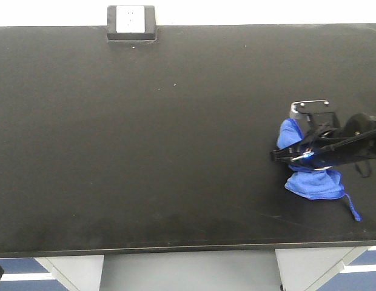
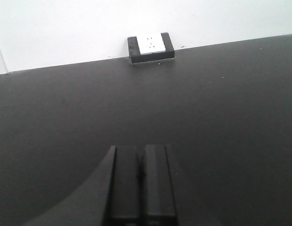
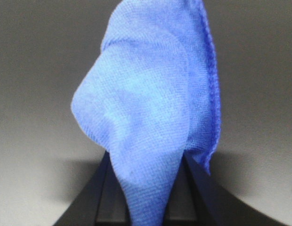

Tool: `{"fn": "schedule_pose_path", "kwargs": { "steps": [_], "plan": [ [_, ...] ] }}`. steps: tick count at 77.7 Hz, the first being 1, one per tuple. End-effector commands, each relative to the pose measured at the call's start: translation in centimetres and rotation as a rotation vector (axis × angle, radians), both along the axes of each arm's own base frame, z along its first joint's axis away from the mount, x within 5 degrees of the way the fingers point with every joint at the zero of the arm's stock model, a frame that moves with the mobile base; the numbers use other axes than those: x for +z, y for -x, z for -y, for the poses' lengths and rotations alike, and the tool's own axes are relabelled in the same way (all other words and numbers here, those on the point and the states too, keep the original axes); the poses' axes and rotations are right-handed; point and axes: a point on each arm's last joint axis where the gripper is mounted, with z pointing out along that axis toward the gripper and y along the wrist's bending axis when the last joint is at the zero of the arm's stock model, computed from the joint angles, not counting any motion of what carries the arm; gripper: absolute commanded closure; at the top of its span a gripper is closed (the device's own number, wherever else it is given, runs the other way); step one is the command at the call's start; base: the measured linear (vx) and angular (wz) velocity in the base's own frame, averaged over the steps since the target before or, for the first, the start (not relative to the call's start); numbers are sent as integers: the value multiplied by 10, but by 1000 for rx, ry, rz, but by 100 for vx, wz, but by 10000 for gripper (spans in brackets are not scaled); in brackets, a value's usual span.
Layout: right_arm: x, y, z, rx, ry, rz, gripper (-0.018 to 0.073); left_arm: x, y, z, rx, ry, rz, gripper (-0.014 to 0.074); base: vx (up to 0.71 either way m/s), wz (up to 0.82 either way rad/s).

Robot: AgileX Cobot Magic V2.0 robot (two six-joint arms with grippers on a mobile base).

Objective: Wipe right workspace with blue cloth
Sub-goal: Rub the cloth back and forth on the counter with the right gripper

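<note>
The blue cloth (image 1: 313, 180) lies bunched on the right part of the black table (image 1: 145, 151), with a loose tail trailing toward the front right. My right gripper (image 1: 300, 154) sits over its middle and is shut on it. In the right wrist view the blue cloth (image 3: 150, 117) fills the middle of the frame and is pinched between the two dark fingers (image 3: 106, 197). My left gripper (image 2: 141, 188) is shut and empty, well above bare table; it does not show in the front view.
A black box with a white socket face (image 1: 131, 23) stands at the table's back edge, also in the left wrist view (image 2: 151, 47). The table's front edge runs along the bottom, with grey supports (image 1: 73, 270) below it.
</note>
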Motion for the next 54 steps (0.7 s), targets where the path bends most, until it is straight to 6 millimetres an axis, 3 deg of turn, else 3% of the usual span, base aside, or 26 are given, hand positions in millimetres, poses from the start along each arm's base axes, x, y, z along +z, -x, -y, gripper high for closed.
{"fn": "schedule_pose_path", "kwargs": {
  "steps": [1, 11, 21, 28, 45, 49, 54],
  "plan": [
    [5, 4, -25, 107, 2, 2, 561, 16, 0, 1, -19, 18, 105, 603, 0, 0],
    [5, 14, -59, 232, 6, 10, 561, 16, 0, 1, -19, 18, 105, 603, 0, 0],
    [6, 15, -64, 248, 9, 24, 561, 16, 0, 1, -19, 18, 105, 603, 0, 0],
    [6, 7, -42, 198, 27, 31, 561, 16, 0, 1, -19, 18, 105, 603, 0, 0],
    [7, -8, 51, -150, 3, 35, 559, 16, 0, 1, -19, 18, 105, 603, 0, 0],
    [7, -8, 59, -210, -23, 31, 559, 16, 0, 1, -19, 18, 105, 603, 0, 0],
    [6, -7, 55, -215, -43, 18, 559, 16, 0, 1, -19, 18, 105, 603, 0, 0]
  ]
}}
